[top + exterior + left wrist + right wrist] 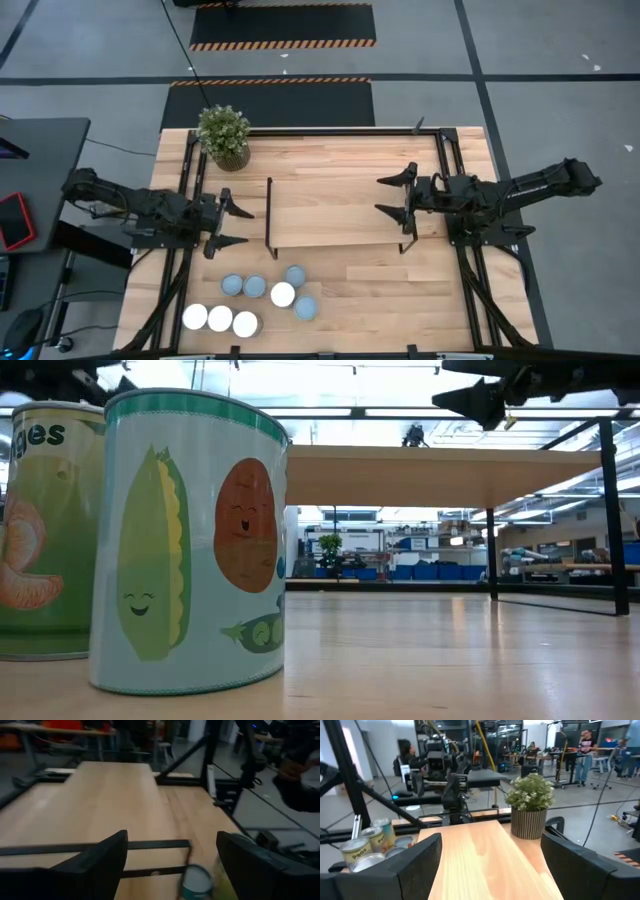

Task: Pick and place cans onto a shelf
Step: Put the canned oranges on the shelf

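Left gripper (243,227) hovered at the left short end of the shelf (335,213), fingers spread apart, nothing between them. In the left wrist view its two dark fingers (95,862) framed the shelf board with a gap between them, and one can top (196,880) showed below, not held.

The cans (252,301) sat on the tabletop (390,295) in front of the shelf, near the left gripper but apart from it. Five bluish-grey-topped and white-topped ones were clustered just in front of the shelf's left half; three white-topped ones (219,319) stood in a row nearer the table's front edge. None was on the shelf.

Right gripper (397,196) hung over the right short end of the shelf, fingers wide apart and empty, well apart from the cans. Its wrist view looked along the shelf board toward the potted plant (530,805), with cans (367,847) off to the side.

The low view showed two cans up close, a vegetable-printed can (190,540) and a green one (45,530) behind it.
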`<state>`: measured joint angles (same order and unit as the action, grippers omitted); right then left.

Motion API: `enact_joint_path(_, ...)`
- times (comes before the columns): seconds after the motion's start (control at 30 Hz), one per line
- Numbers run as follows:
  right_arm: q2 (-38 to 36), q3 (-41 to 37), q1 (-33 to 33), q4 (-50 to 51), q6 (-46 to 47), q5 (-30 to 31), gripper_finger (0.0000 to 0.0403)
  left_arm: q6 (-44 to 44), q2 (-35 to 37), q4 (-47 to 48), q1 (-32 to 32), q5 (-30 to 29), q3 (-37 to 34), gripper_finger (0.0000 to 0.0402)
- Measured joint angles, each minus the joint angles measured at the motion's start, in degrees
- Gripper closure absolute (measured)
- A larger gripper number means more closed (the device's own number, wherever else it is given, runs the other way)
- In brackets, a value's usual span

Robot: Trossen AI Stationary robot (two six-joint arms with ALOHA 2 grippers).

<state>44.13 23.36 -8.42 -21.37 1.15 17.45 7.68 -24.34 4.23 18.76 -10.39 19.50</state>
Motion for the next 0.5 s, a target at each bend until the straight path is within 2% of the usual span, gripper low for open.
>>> enact_joint_path(0.23,3.7,1.3,-1.3,0.3,-3.8,0.0,0.0056,8.4,-9.1,8.5,5.0,-2.5,10.1,0.0113)
enact_joint_path(0.5,1.7,1.3,-1.3,0.6,-6.3,-0.2,0.0056,26.6,-22.3,18.9,11.9,-2.6,20.9,0.0114)
